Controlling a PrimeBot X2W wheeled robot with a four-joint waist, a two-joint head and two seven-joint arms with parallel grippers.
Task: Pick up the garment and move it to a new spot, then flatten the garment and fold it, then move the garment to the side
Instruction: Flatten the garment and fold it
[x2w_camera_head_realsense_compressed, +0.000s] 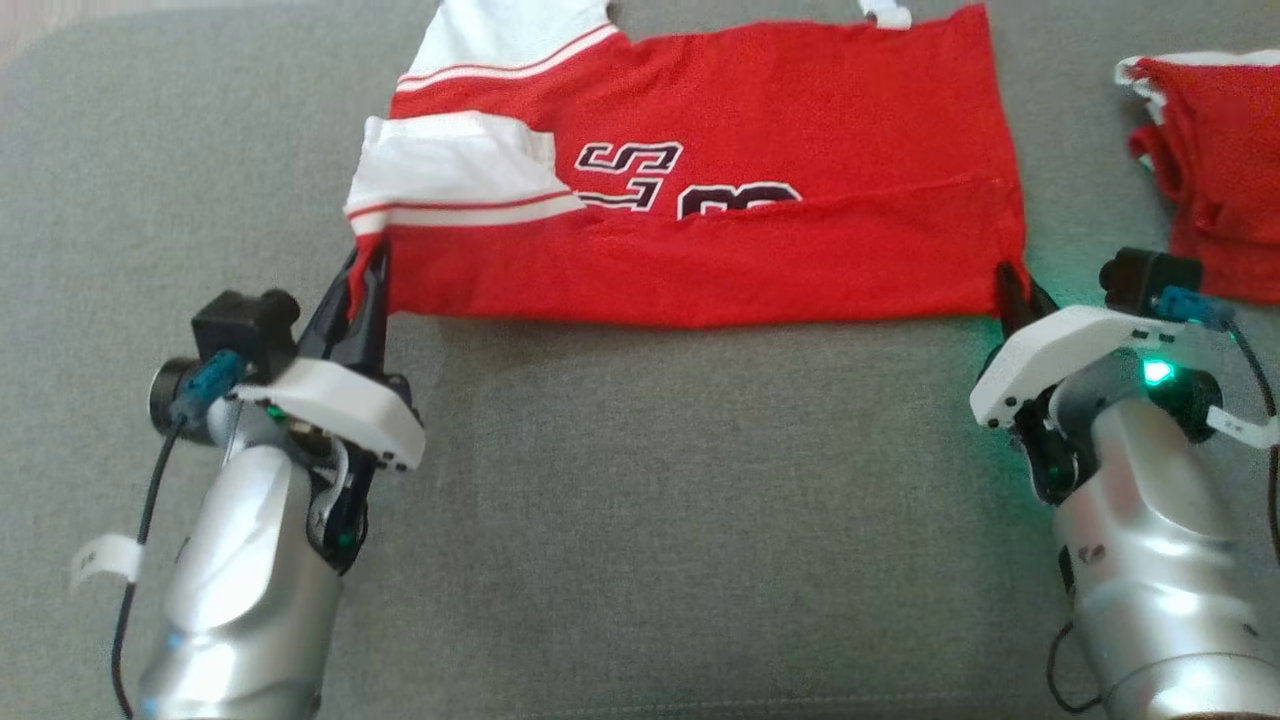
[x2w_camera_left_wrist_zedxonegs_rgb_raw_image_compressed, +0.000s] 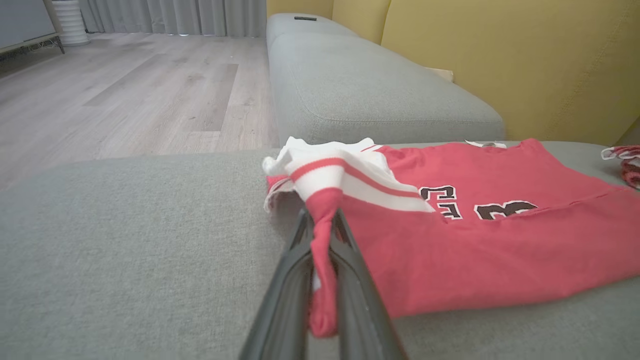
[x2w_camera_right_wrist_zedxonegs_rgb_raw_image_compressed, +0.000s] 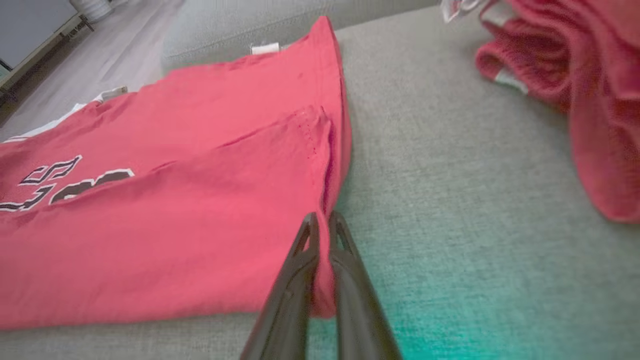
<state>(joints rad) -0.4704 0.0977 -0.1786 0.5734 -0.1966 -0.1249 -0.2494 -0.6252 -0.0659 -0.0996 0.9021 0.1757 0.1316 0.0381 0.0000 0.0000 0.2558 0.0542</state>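
Grey sofa seat (x2w_camera_head_realsense_compressed: 640, 500), with a crumpled red-and-white cloth (x2w_camera_head_realsense_compressed: 1215, 160) lying on its right end. A yellow backrest (x2w_camera_left_wrist_zedxonegs_rgb_raw_image_compressed: 500, 60) is rising behind the seat. Pale wooden floor (x2w_camera_left_wrist_zedxonegs_rgb_raw_image_compressed: 125, 95) is stretching away beside the seat, grey curtains (x2w_camera_left_wrist_zedxonegs_rgb_raw_image_compressed: 175, 15) hanging and a white ribbed pot (x2w_camera_left_wrist_zedxonegs_rgb_raw_image_compressed: 70, 20) standing at the far side.

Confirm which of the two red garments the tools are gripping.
The flat jersey with white sleeves and black lettering: left tool and right tool each pinch a near corner. The bunched red garment to its right lies untouched.
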